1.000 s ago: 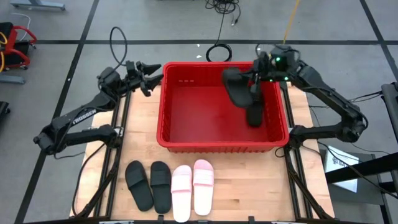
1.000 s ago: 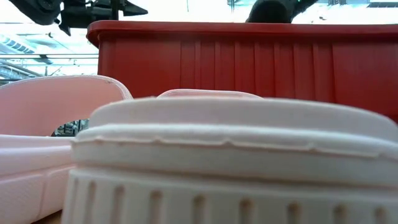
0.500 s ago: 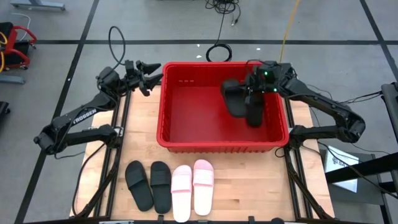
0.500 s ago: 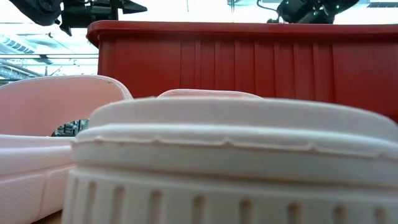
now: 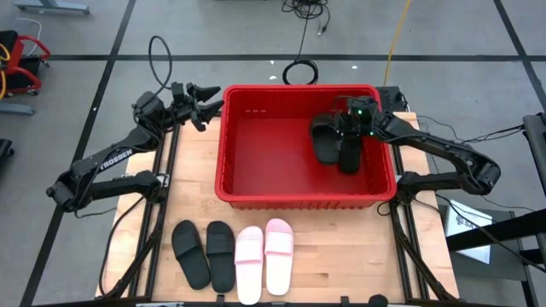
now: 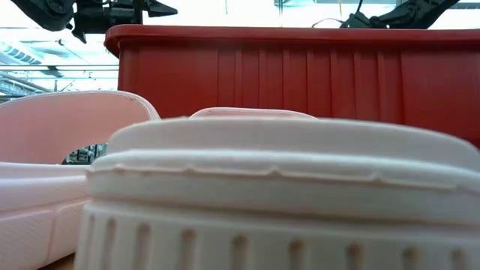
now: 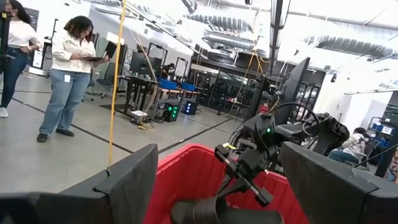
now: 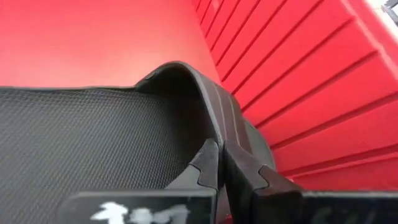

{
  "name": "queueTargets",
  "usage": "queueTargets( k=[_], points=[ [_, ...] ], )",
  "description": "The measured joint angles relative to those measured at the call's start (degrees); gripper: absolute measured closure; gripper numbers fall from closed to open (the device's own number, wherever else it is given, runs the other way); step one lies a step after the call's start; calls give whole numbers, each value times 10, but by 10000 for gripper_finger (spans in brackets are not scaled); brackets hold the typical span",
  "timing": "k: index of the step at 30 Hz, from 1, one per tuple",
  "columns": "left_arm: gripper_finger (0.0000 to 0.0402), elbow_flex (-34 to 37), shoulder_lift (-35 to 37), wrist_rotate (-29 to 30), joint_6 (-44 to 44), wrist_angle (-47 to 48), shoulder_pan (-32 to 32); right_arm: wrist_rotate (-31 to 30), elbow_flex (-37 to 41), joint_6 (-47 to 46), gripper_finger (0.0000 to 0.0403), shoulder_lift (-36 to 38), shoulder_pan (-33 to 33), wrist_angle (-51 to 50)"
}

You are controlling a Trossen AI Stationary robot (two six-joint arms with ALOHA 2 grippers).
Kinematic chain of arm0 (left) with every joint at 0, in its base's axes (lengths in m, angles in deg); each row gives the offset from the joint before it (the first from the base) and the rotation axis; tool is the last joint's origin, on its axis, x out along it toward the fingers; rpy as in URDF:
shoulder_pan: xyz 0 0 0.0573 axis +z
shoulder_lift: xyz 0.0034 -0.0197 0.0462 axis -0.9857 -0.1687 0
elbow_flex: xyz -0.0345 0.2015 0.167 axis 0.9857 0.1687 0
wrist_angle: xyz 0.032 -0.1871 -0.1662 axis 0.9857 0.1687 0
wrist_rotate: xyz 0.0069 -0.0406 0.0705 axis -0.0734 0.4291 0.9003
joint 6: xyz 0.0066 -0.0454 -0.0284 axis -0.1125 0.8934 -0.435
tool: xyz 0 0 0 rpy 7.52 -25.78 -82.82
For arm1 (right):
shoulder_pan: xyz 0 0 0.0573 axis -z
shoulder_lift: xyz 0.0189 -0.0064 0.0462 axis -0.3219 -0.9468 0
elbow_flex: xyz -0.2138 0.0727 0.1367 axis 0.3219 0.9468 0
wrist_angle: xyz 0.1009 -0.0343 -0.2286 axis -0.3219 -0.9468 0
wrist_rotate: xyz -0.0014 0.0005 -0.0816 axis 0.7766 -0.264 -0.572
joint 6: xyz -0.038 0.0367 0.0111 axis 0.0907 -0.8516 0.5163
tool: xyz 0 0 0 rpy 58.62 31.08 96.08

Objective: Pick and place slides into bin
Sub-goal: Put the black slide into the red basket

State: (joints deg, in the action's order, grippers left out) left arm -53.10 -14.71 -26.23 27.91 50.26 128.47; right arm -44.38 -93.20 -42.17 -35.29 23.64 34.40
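Observation:
The red bin (image 5: 256, 192) stands mid-table; it also shows in the low view (image 6: 300, 75). My right gripper (image 5: 345, 128) is inside the bin at its far right, shut on a black slide (image 5: 324, 141). A second black slide (image 5: 351, 156) lies on the bin floor beside it. Two black slides (image 5: 205, 253) and two pale pink slides (image 5: 263, 258) lie soles down on the table in front of the bin. My left gripper (image 5: 207, 102) hovers open and empty outside the bin's far left corner. My right gripper pinches the black slide's wide strap (image 8: 214, 118) between its two fingers (image 8: 206, 163), at the strap's side edge. The fingers come from above, slanting down into the bin. The slide hangs low in the bin; whether it touches the floor I cannot tell.
The bin's left half (image 5: 264, 145) is bare floor. Wooden table shows left of the bin (image 5: 183, 170). Cables (image 5: 300, 72) lie on the floor behind the table. People stand in the room beyond (image 7: 68, 68).
My right gripper has gone down into the bin and toward the table's near edge, carrying the black slide from above the rim to low inside, beside the other black slide. It has stayed shut on the slide.

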Motion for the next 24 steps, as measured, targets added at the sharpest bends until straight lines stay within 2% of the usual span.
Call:
queueTargets(
  k=[8, 19, 24],
  points=[
    [62, 0, 0, 0, 0, 3, -5, -8, 50, 0, 401, 0, 0, 70],
    [62, 0, 0, 6, -14, 2, -27, -5, 90, -4, 401, 0, 34, 111],
    [62, 0, 0, 16, -15, 2, -30, -4, 90, -8, 401, -29, 34, 141]
  ],
)
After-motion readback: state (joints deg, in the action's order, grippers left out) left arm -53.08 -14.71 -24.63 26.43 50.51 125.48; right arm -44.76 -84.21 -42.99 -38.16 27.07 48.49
